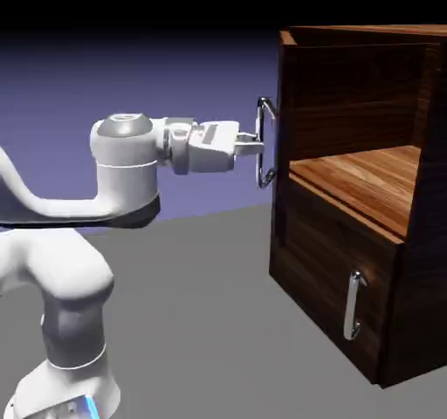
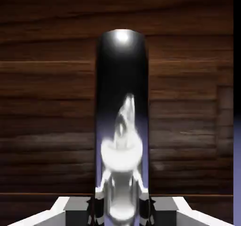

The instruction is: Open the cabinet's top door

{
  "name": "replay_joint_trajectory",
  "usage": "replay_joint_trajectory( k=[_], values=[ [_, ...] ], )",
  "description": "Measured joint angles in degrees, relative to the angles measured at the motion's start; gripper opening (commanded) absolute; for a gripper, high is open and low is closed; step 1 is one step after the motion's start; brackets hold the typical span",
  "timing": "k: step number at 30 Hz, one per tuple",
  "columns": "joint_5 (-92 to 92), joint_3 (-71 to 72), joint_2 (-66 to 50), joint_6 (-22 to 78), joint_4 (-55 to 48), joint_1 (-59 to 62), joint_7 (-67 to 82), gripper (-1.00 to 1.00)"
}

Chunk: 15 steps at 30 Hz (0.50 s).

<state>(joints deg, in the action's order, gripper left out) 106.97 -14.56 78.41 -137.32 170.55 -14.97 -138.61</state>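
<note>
The dark-brown wood-grain cabinet [image 1: 349, 260] stands at the right of the exterior view. Its top door [image 1: 285, 94] is swung out and shows almost edge-on at the cabinet's left corner, baring the orange-brown shelf [image 1: 367, 177] inside. My gripper [image 1: 255, 147] reaches in level from the left and is shut on the door's long silver bar handle [image 1: 264, 116]. In the hand view that handle [image 2: 122, 79] fills the middle as a dark, shiny upright bar in front of the door's wood grain [image 2: 47, 102], with my gripper [image 2: 122, 213] around its lower end.
The shorter lower panel [image 1: 323, 278] is closed, its small silver handle [image 1: 353, 305] near its right side. The arm's white elbow [image 1: 127, 168] hangs left of the cabinet over the grey table [image 1: 201, 321].
</note>
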Motion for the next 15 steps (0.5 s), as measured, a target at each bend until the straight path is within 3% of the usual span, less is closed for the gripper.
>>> replay_joint_trajectory(
  k=[15],
  values=[
    [-34.2,31.0,6.8,21.2,2.5,-4.2,5.6,-1.00]
  ],
)
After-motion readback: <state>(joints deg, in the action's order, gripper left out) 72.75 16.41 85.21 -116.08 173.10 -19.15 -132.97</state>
